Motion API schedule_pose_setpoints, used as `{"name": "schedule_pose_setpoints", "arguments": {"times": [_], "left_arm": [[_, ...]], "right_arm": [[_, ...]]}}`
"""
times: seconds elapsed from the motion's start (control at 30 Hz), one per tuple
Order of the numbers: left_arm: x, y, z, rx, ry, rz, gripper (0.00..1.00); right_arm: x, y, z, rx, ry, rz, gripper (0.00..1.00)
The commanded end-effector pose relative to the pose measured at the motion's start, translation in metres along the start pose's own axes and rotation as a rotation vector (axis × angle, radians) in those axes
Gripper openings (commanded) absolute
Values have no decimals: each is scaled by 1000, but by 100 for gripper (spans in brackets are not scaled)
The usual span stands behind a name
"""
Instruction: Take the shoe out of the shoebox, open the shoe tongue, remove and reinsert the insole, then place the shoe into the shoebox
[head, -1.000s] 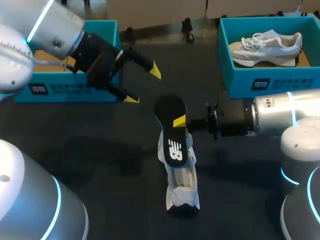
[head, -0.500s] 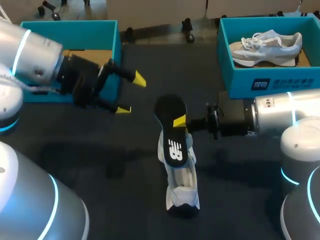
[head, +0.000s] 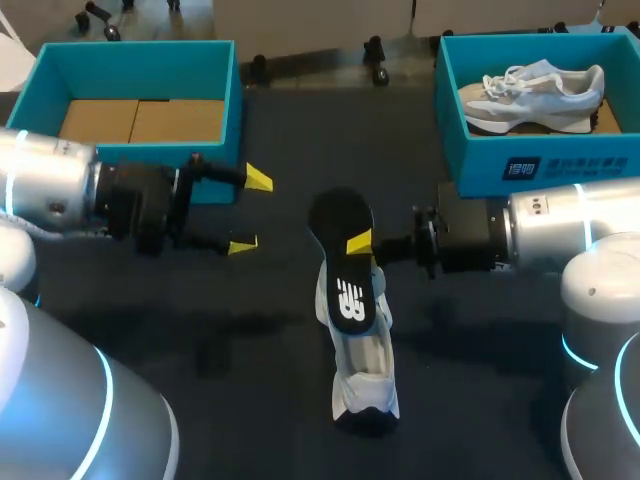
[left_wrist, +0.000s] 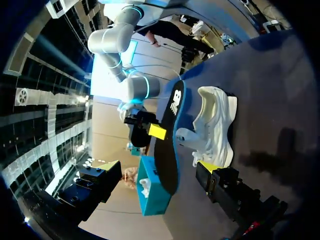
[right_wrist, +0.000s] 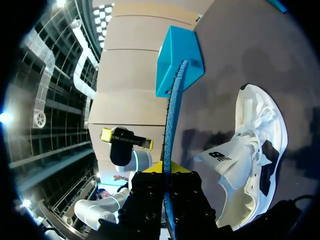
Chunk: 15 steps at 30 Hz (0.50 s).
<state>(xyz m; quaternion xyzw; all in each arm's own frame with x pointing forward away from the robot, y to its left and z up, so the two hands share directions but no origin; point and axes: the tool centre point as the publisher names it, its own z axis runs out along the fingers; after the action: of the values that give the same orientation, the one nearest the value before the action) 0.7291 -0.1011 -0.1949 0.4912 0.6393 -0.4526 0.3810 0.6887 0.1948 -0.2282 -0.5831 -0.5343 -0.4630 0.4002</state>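
My right gripper (head: 361, 243) is shut on a black insole (head: 345, 262) and holds it on edge above the table. In the right wrist view the insole (right_wrist: 171, 120) runs edge-on out from between my fingers, with the white shoe (right_wrist: 255, 155) beside it. The white shoe (head: 365, 372) lies on the dark table, its opening under the insole's lower end. My left gripper (head: 249, 212) stands open to the left of the insole, with nothing between its fingers. Its wrist view looks at the insole (left_wrist: 170, 140) and the shoe (left_wrist: 215, 130).
An empty teal shoebox (head: 215, 50) with a cardboard floor stands at the back left, just behind my left arm. A second teal box (head: 452, 110) at the back right holds another pale shoe (head: 540, 92). Bare dark table lies around the white shoe.
My left arm has swung down and back from in front of the left box, its open gripper now lower and further left. The right arm, insole and shoe have not moved.
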Motion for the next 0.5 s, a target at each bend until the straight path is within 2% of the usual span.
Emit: {"name": "schedule_pose_setpoints", "arguments": {"times": [0.03,0.07,0.1,0.23,0.5], "left_arm": [[13,5,31,-114,-123,23,100],[14,5,36,-137,-135,39,100],[13,6,39,-103,-139,15,100],[8,6,47,-83,-196,-4,100],[15,5,67,-69,-195,-19,99]], "right_arm": [[1,-1,2,-1,-7,2,0],[1,-1,2,-1,-7,2,0],[1,-1,2,-1,-7,2,0],[1,-1,2,-1,-7,2,0],[1,-1,2,-1,-7,2,0]]}}
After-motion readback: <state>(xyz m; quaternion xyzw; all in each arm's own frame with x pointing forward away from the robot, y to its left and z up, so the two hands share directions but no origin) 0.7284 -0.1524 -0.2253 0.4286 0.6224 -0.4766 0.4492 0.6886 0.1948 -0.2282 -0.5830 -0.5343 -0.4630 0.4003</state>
